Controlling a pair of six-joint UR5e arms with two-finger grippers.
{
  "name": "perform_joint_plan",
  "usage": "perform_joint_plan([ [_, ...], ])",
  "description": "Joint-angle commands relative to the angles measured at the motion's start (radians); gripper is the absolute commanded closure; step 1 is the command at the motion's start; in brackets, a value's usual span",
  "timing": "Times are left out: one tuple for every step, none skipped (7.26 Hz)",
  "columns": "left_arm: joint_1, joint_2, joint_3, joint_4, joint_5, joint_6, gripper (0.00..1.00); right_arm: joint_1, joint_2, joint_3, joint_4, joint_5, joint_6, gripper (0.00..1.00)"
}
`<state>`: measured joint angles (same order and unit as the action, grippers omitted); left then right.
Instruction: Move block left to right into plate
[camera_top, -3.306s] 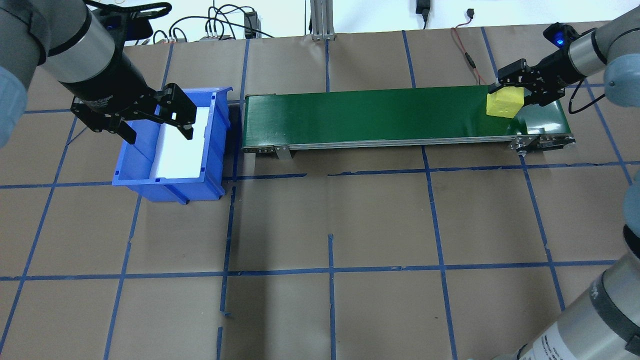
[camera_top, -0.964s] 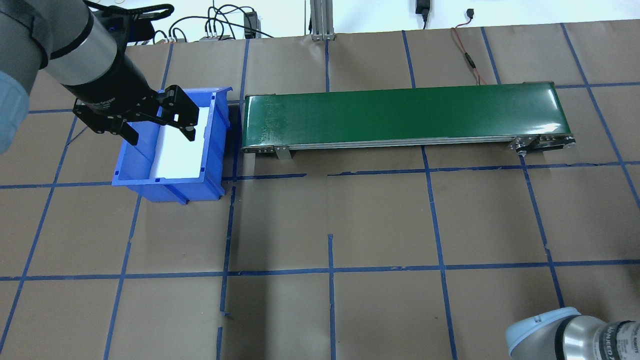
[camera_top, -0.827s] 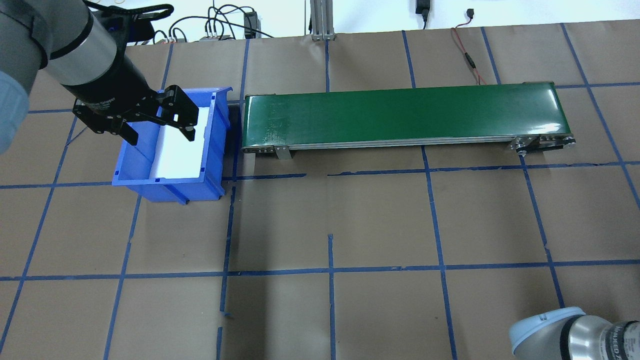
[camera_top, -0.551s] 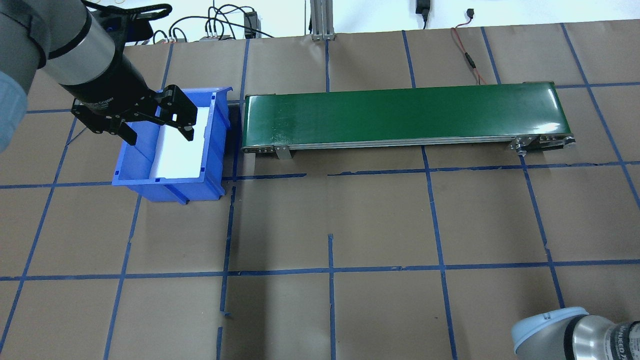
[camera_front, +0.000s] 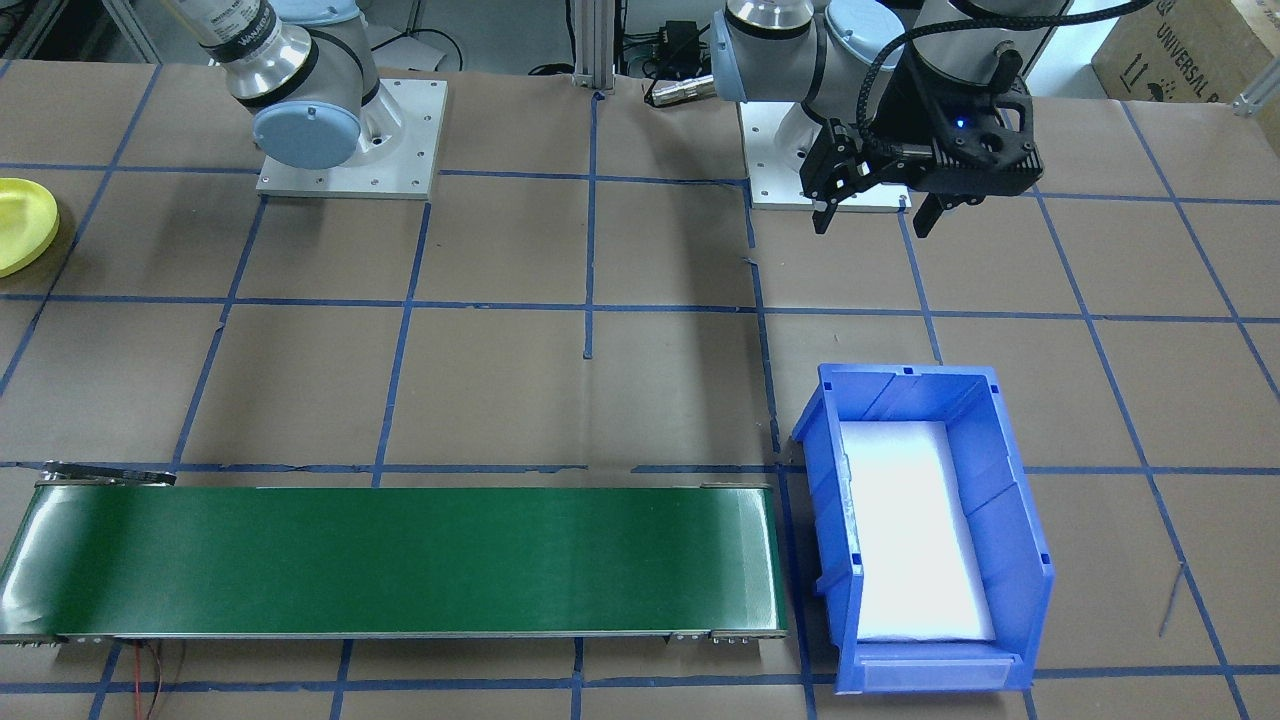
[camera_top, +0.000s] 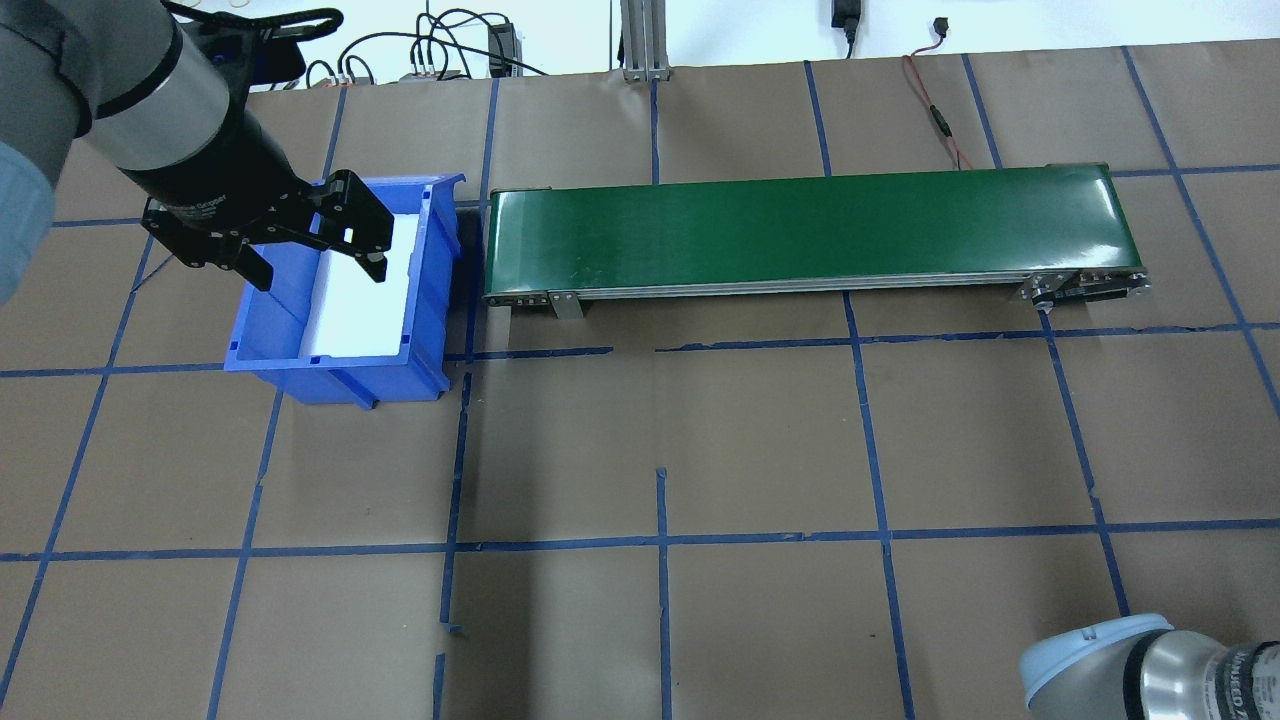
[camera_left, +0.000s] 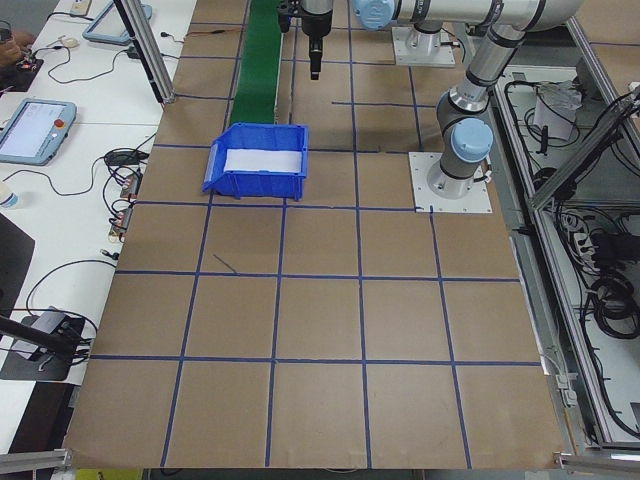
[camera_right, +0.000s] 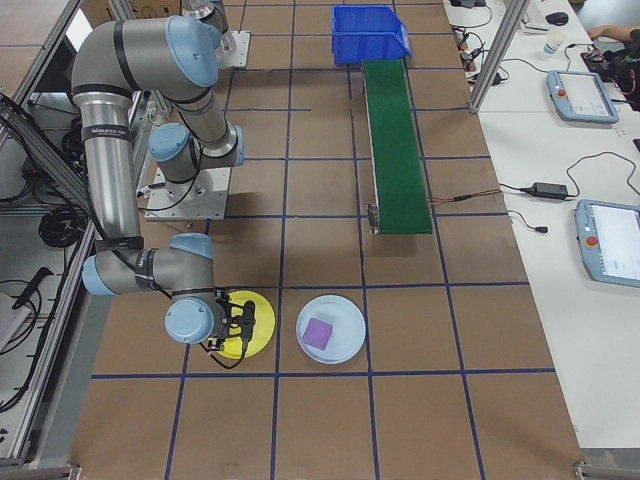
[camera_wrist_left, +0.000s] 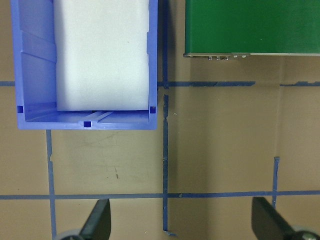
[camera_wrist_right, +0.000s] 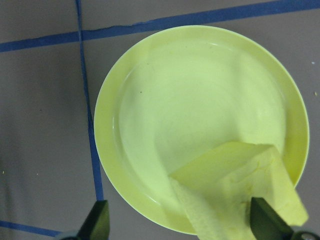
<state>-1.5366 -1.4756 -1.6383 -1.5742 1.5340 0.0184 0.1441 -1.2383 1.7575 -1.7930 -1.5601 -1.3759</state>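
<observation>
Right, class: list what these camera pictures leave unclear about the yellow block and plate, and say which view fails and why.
Right wrist view: the block runs off the bottom edge, so whether it rests on the plate is unclear.
Front-facing view: the left edge cuts the plate; no block shows.
Exterior right view: the right end effector is too small, and the arm hides the block.

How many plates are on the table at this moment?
2: the yellow plate under the right gripper, and a pale blue plate beside it holding a purple block.
</observation>
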Motion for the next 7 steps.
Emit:
perform_joint_plan([
  [0.001, 0.000, 0.000, -0.001, 0.000, 0.000, 0.00, 0.131, -0.067, -0.039, -0.011, -0.038, 0.055, 0.00],
  [0.001, -0.002, -0.002, 0.000, 0.000, -0.002, 0.00, 0.209, -0.129, -0.059, 0.000, -0.044, 0.101, 0.00],
  [0.003, -0.005, 0.000, 0.000, -0.002, -0.002, 0.00, 0.289, -0.188, -0.065, 0.044, -0.054, 0.160, 0.00],
  [0.004, -0.011, 0.000, 0.002, -0.002, -0.003, 0.00, 0.371, -0.249, -0.067, 0.129, -0.102, 0.281, 0.00],
  [0.004, -0.012, 0.000, 0.002, -0.002, -0.006, 0.00, 0.462, -0.327, -0.072, 0.217, -0.110, 0.439, 0.00],
  [0.006, -0.015, -0.002, 0.002, -0.002, -0.008, 0.00, 0.539, -0.405, -0.078, 0.348, -0.116, 0.592, 0.00],
  [0.006, -0.017, -0.002, 0.000, -0.002, -0.008, 0.00, 0.627, -0.461, -0.104, 0.436, -0.115, 0.741, 0.00],
])
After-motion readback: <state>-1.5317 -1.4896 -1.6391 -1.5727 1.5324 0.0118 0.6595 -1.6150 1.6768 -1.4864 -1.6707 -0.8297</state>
